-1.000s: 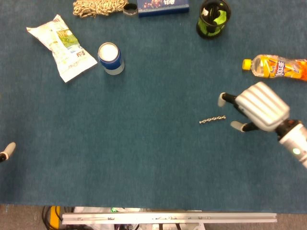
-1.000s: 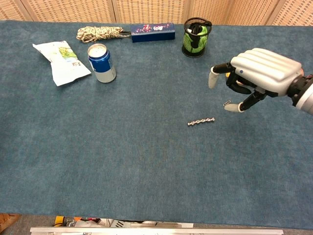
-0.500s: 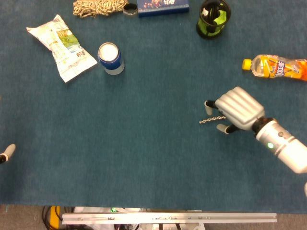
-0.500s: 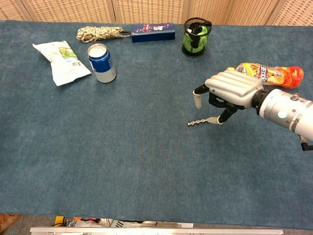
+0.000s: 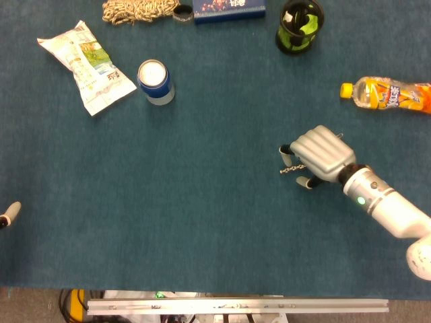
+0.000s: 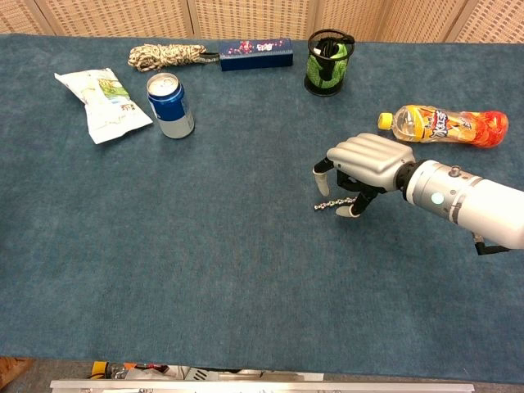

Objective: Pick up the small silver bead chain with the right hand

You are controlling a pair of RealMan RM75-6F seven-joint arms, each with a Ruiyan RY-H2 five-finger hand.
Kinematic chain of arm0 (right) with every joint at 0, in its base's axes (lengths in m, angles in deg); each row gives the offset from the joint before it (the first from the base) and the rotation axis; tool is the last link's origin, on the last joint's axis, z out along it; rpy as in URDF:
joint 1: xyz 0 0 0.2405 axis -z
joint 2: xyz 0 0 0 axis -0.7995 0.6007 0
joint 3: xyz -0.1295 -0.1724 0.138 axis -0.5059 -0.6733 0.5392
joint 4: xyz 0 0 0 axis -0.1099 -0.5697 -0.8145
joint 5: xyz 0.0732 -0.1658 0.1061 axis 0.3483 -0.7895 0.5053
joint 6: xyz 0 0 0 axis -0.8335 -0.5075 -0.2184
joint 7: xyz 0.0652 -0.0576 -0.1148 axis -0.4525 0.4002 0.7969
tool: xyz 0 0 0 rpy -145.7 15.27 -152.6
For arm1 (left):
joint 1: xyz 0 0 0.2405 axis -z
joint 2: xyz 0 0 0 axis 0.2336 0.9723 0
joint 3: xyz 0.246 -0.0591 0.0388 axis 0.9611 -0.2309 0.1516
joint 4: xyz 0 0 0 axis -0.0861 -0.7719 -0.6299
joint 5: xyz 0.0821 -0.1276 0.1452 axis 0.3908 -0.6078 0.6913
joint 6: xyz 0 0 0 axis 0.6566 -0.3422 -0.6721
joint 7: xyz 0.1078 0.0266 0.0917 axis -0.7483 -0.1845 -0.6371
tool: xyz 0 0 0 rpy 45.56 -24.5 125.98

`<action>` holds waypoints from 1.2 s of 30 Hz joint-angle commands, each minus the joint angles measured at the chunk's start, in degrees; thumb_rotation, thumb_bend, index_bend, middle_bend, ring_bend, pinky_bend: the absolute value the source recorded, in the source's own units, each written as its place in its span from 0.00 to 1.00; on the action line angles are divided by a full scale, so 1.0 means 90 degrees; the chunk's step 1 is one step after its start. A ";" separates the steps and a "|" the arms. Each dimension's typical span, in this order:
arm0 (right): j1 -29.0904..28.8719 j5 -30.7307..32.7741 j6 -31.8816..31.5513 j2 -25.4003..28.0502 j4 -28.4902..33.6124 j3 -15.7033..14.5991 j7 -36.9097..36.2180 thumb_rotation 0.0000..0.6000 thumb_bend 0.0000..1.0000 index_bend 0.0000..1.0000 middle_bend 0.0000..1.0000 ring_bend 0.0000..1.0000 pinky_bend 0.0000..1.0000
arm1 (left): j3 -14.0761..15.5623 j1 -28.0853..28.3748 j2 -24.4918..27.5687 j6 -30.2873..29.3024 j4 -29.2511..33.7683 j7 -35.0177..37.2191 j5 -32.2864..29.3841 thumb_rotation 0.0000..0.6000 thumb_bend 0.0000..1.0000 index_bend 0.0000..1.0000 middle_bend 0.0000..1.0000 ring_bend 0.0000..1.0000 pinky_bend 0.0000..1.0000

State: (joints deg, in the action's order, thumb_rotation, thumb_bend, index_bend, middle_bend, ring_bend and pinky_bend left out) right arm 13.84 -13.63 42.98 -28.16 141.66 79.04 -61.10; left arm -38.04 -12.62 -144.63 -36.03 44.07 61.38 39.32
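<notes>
The small silver bead chain [image 5: 289,170] lies flat on the blue table cloth; the chest view shows it too [image 6: 329,204]. My right hand [image 5: 318,155] is lowered over its right end, palm down. One fingertip [image 6: 322,178] hangs just behind the chain and the thumb tip [image 6: 353,210] sits at its right end, so the chain lies between them. The chain still rests on the cloth and the fingers stay apart. Of my left hand [image 5: 8,214] only a pale fingertip shows at the left edge of the head view.
An orange drink bottle [image 6: 446,125] lies behind the right hand. A green and black cup [image 6: 327,63], a dark blue box [image 6: 255,53], a coiled rope [image 6: 166,56], a blue can [image 6: 170,105] and a snack bag [image 6: 102,103] stand along the back and left.
The right hand has moved left and down, from beside the chain to right over its right end, and its fingers have drawn closer around it. The chain has not moved.
</notes>
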 commanded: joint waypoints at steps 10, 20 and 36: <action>-0.0197 0.0322 -0.0046 -0.0443 -0.0466 -0.0060 0.0104 1.00 0.23 0.53 0.98 1.00 1.00 | -0.0021 0.0012 -0.0034 0.0013 -0.0076 0.0085 -0.0020 1.00 0.17 0.02 0.04 0.03 0.00; -0.0324 0.0539 -0.0031 -0.0625 -0.0629 -0.0113 0.0180 1.00 0.23 0.54 0.98 1.00 1.00 | -0.0015 -0.0002 -0.0051 0.0023 -0.0153 0.0163 -0.0045 1.00 0.17 0.02 0.04 0.03 0.00; -0.0473 0.0822 -0.0065 -0.0753 -0.0707 -0.0200 0.0319 1.00 0.26 0.56 0.98 1.00 1.00 | -0.0025 -0.0023 -0.0076 -0.0007 -0.0263 0.0289 -0.0056 1.00 0.17 0.02 0.04 0.03 0.00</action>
State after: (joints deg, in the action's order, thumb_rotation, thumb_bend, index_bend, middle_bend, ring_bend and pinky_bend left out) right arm 9.60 -6.24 42.41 -34.93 135.30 77.26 -58.24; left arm -38.26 -12.82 -145.31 -36.09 41.70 63.98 38.80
